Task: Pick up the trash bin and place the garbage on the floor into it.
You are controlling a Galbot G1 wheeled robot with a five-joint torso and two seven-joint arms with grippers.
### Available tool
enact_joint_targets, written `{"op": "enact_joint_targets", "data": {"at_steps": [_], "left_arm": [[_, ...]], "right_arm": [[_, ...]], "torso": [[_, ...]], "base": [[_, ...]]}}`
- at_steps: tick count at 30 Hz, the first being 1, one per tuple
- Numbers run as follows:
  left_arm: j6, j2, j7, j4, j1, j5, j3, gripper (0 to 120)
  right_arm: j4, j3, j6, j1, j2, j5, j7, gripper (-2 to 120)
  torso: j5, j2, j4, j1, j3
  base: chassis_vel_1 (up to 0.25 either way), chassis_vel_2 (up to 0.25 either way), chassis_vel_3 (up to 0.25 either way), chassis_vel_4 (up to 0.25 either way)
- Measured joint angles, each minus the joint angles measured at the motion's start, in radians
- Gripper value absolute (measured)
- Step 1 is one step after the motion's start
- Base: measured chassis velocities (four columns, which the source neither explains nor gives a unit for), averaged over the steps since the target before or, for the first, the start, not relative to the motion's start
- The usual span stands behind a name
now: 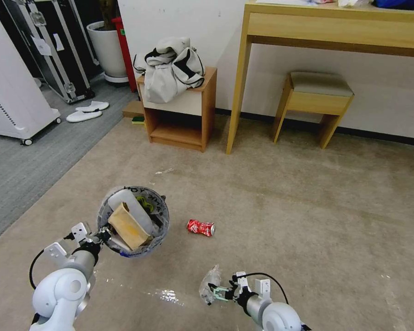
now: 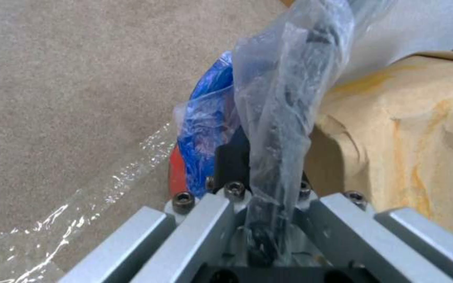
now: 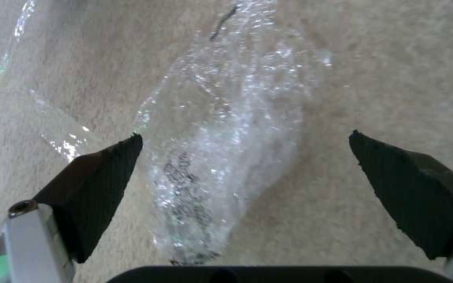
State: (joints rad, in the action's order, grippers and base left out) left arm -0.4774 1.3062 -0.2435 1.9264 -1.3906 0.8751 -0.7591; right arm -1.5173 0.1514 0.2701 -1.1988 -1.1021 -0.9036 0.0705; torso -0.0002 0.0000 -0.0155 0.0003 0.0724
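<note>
We see the left tool (image 1: 103, 236) clamped on the near rim of the trash bin (image 1: 158, 230), pinching the clear liner bag (image 2: 284, 98) together with the edge. In the left wrist view the bag's black-lettered plastic runs down between the fingers, with the blue band (image 2: 210, 118) and a sliver of red bin wall (image 2: 175, 173) just beside it. The bin hangs at the front left, tilted so its mouth faces us. Inside it we note a brown cardboard scrap (image 1: 129, 225), a white flat slipper (image 1: 126, 202) behind it, and something green at the far side that we cannot identify.

The right tool (image 1: 215, 293) sits low at the front, its fingers (image 3: 95, 188) spread wide apart. The clear plastic wad (image 3: 226, 157) lies on the beige carpet (image 1: 308, 207) directly between the two dark pads in the right wrist view, its long axis running away from the wrist. The pads flank it on both sides; we cannot tell whether either touches it. From the head view the wad (image 1: 209, 284) shows at the tool's tips.

A crushed red soda can (image 1: 200, 227) lies on its side on the carpet, just right of the bin and beyond the right tool, apart from both. Shiny clear tape (image 1: 168, 295) glints on the carpet between the two arms.
</note>
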Motion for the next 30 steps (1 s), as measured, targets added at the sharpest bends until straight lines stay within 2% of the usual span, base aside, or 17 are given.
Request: {"op": "enact_joint_targets", "data": {"at_steps": [23, 30], "left_arm": [[0.021, 0.008, 0.019, -0.02, -0.001, -0.006, 0.009, 0], [0.024, 0.008, 0.022, -0.02, -0.007, -0.007, 0.011, 0]], "right_arm": [[0.113, 0.024, 0.002, 0.051, -0.121, 0.052, 0.015, 100], [0.124, 0.016, 0.004, 0.048, -0.127, 0.075, 0.018, 79]], "torso": [[0.0001, 0.0, 0.0, 0.0, 0.0], [-0.0003, 0.0, -0.0004, 0.0, 0.0]], "base": [[0.0, 0.0, 0.0, 0.0], [0.0, 0.0, 0.0, 0.0]]}}
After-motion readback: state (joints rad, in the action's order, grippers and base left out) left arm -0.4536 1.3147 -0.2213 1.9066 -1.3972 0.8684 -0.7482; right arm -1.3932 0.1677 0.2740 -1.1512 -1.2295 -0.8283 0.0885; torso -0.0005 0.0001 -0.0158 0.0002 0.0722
